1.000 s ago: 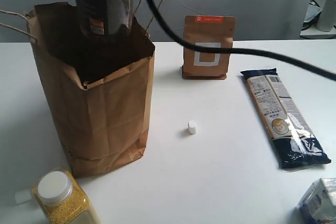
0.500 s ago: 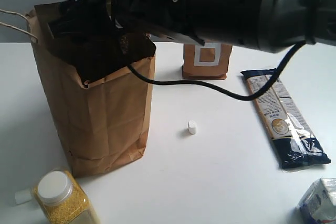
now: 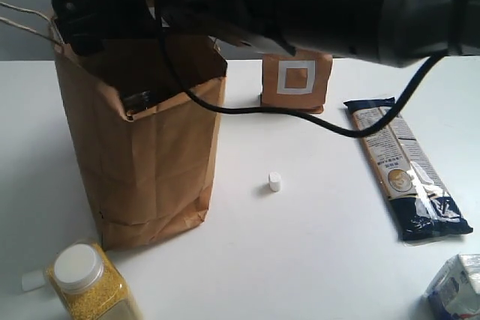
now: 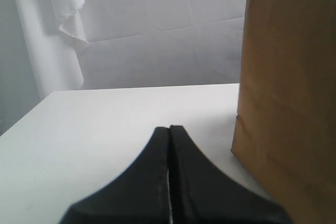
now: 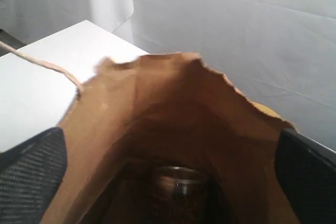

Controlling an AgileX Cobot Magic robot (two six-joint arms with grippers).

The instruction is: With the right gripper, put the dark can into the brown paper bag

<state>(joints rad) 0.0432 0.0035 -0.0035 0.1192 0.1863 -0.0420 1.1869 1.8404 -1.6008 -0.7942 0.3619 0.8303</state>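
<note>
The right claw (image 5: 169, 169) is seen spread wide over the mouth of the paper bag (image 3: 150, 162), with one finger at each side of the opening and nothing gripped between them. The can (image 5: 177, 184) is found straight below the claw, deep in the bag and well clear of both fingers. The task is judged all but done, with only the withdrawal of the arm left. The left claw (image 4: 169, 136) is pressed together on nothing, and the bag's outer wall stands near it.

The chief risk is judged to lie in the way out. The bag's rim sits close about the right claw, and a cord handle (image 5: 44, 66) is strung just beside one finger. Were either caught as the arm is lifted, the light bag could be dragged or tipped and the can spilled. A black cable (image 3: 225, 109) is hung across the front of the bag below the arm, and a snag on the ragged rim could be caused by that too.

Of the can, only a silvery rim and dark sides are made out in the shadow. Whether it stands upright or leans cannot be told.
</note>
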